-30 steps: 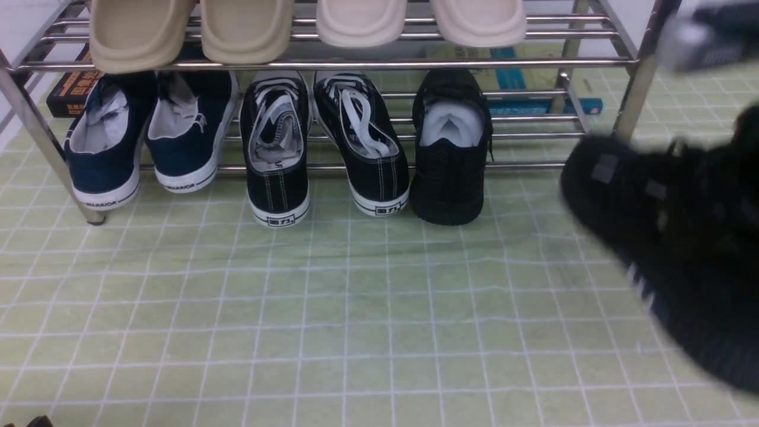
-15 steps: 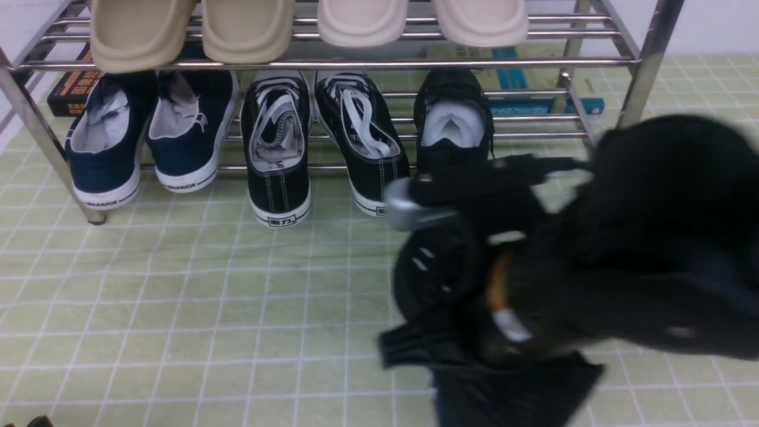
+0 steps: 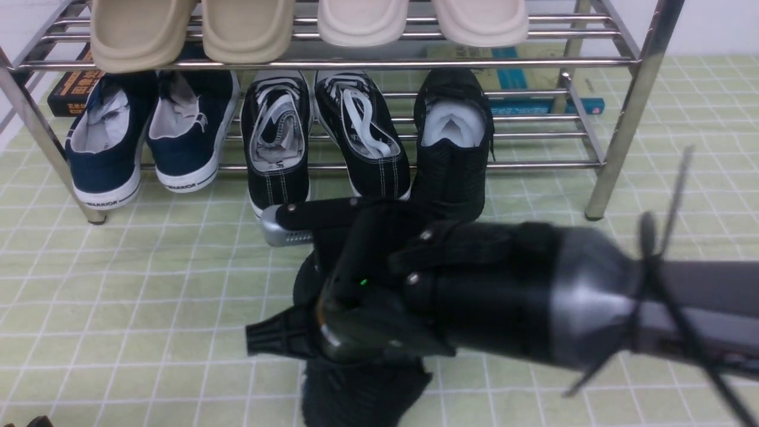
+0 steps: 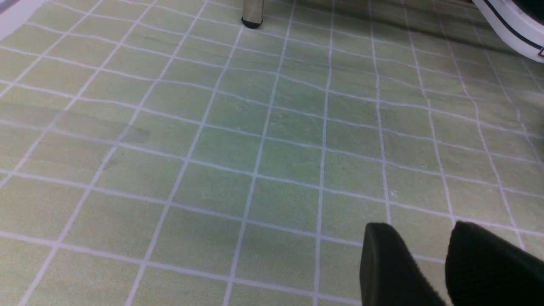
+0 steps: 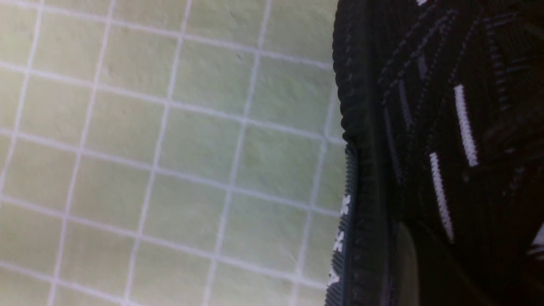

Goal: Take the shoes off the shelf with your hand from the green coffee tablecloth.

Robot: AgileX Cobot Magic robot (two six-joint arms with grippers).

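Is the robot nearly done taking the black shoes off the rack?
About halfway. One black knit shoe is off the shelf, low over the green cloth under the right end effector; whether it is released, I cannot tell. The other black shoe sits on the shelf's lower tier.

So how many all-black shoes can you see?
2. One black shoe sits on the lower tier of the shelf; the other black shoe shows under the right arm, partly hidden.

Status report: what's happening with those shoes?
Left gripper open over tablecloth. Right gripper at one black shoe, low over it, grip unclear. Second black shoe on shelf. Nothing blocks it.
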